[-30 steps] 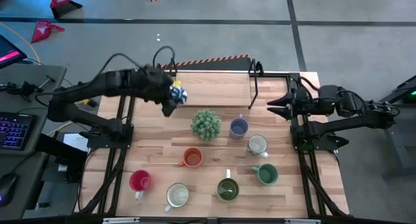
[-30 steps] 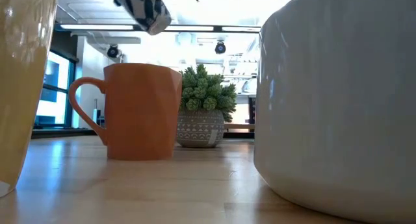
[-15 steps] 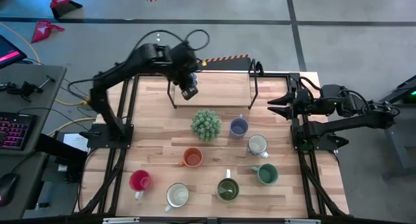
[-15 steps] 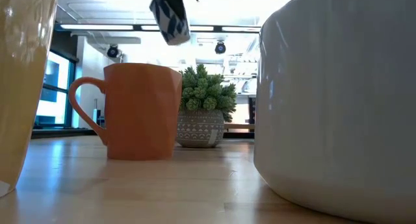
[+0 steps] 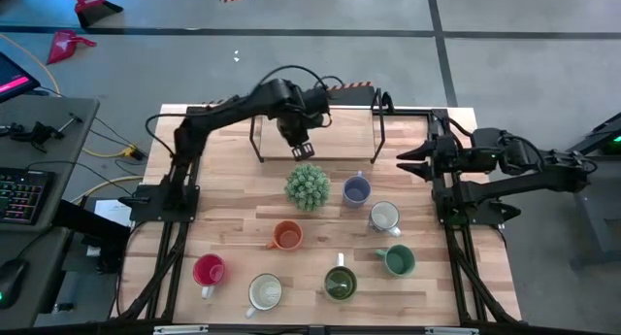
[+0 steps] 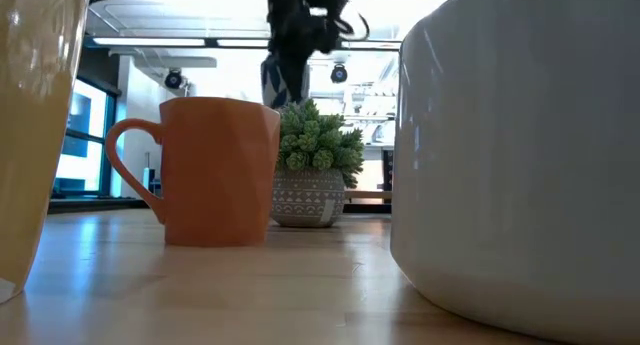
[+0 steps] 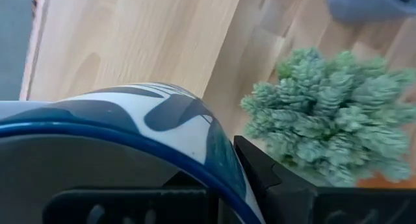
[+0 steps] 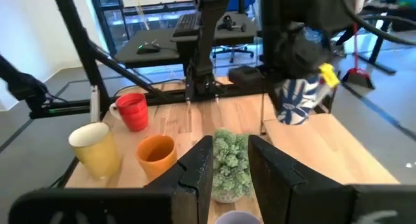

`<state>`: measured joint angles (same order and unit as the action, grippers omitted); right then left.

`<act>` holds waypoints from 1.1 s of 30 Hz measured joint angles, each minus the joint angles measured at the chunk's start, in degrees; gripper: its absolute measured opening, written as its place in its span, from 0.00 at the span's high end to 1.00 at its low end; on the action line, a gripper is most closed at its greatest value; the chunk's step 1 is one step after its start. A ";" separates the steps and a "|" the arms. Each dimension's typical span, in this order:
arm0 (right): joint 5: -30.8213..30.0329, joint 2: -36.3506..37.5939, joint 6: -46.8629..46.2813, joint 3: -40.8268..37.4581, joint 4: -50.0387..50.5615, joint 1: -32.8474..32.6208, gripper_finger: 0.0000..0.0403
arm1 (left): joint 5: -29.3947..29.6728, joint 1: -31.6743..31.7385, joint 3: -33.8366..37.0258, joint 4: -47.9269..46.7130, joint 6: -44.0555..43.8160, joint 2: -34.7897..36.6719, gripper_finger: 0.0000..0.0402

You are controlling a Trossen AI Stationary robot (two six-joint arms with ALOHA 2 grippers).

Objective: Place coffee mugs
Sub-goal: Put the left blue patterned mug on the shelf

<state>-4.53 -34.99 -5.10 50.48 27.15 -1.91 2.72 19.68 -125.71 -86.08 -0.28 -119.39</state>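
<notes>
My left gripper (image 5: 299,141) hangs over the far middle of the table, just behind the spiky plant (image 5: 308,185). It is shut on a blue-and-white patterned mug (image 8: 296,100). On the table stand a pale blue mug (image 5: 356,190), a grey-white mug (image 5: 384,217), an orange mug (image 5: 286,236), two green mugs (image 5: 398,260) (image 5: 340,283), a red mug (image 5: 209,271) and a cream mug (image 5: 264,292). My right gripper (image 5: 412,160) waits open at the right edge, pointing level over the table. My left gripper holds the patterned mug by its wall at the blue rim (image 7: 218,156). One finger (image 7: 260,175) lies outside the wall and the other seems to be inside the cup. The fingers come from above, pointing down. The mug (image 6: 283,80) hangs below them, clear of the table.
A black wire frame (image 5: 378,131) stands on the far part of the table, around where the left gripper hangs. The light boards between the frame and the plant are bare. In the low view a white mug (image 6: 520,155) fills the right side.
My left gripper has carried the patterned mug from the far left toward the table's right edge and downward, and has tipped from slanting until it points nearly straight down. The mug now hangs just behind the plant. The gripper has stayed shut on it.
</notes>
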 joint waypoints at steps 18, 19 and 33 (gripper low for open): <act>-0.51 -4.58 -2.41 0.02 -4.87 -5.11 0.78 | -2.64 15.20 0.31 3.70 7.62 -3.90 0.96; -0.97 -4.75 -2.41 0.02 -5.34 -5.33 0.78 | -2.95 15.73 0.31 3.85 8.06 -3.92 0.96; -4.01 -5.12 -2.54 0.02 -7.21 -7.26 0.78 | -4.12 17.88 12.91 11.82 11.91 -3.96 0.96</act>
<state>-8.54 -40.12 -7.64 50.50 19.94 -9.17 -1.40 37.56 -112.80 -74.27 11.63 -123.35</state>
